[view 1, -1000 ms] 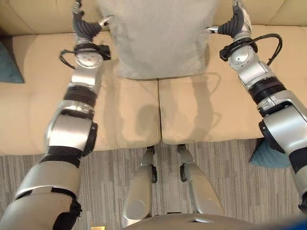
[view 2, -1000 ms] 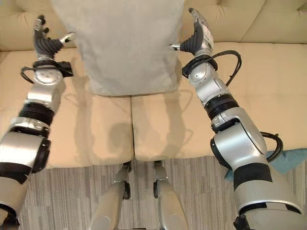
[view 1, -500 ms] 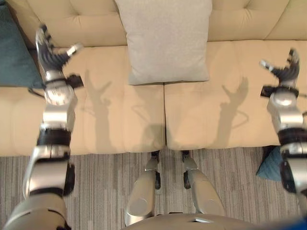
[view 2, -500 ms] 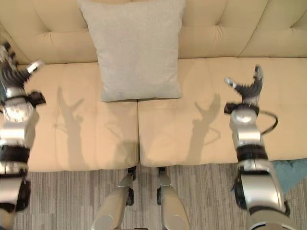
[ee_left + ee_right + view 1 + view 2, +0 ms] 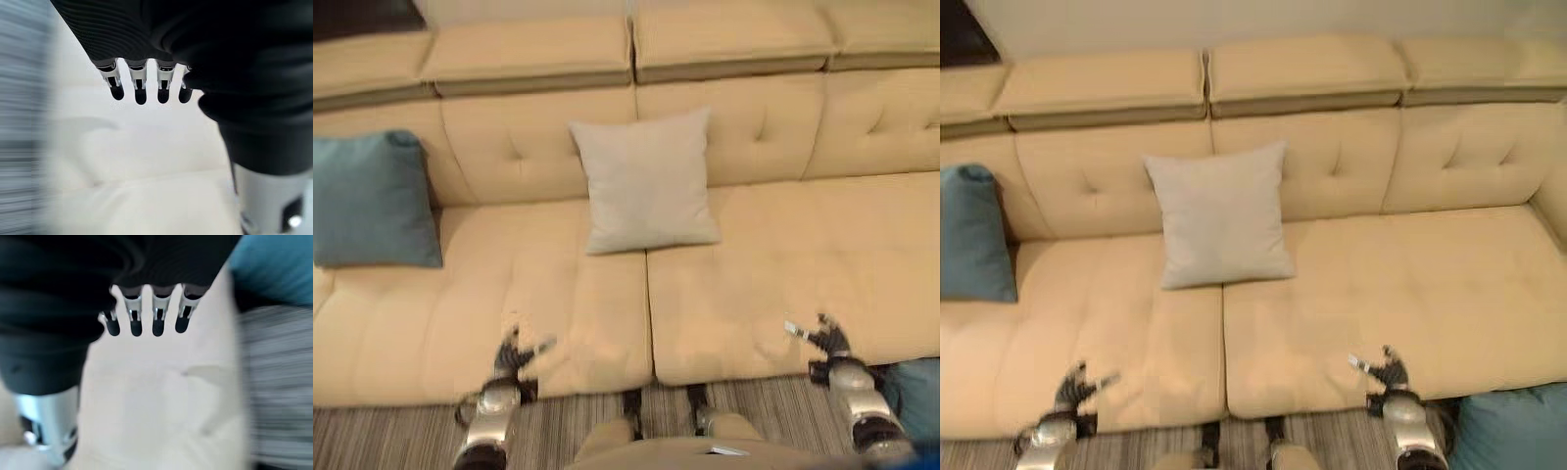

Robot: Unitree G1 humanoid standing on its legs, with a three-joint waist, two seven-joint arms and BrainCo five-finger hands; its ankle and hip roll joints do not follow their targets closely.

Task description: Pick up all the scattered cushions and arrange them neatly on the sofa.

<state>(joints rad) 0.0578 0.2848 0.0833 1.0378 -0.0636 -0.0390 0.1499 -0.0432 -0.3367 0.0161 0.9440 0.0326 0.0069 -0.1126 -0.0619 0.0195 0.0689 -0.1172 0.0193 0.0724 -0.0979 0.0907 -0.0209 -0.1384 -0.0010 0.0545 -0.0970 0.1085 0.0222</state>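
A light grey cushion (image 5: 646,182) leans upright against the backrest at the middle of the beige sofa (image 5: 754,284). A teal cushion (image 5: 374,201) stands against the backrest at the sofa's left end. Another teal cushion (image 5: 1513,429) lies on the floor at the lower right, beside the sofa's front. My left hand (image 5: 512,359) hovers open over the front edge of the left seat, holding nothing. My right hand (image 5: 829,342) is open over the front edge of the right seat, also bare. In both wrist views the fingers (image 5: 140,86) (image 5: 157,318) point at a slant over the seat.
A striped grey rug (image 5: 391,436) runs along the sofa's front. The right half of the sofa seat (image 5: 1449,284) lies bare. A dark patch (image 5: 362,15) shows behind the sofa at the upper left.
Both hands have left the grey cushion, spread apart and drawn back to the sofa's front edge. The camera has pulled back and up, so more of the sofa shows.
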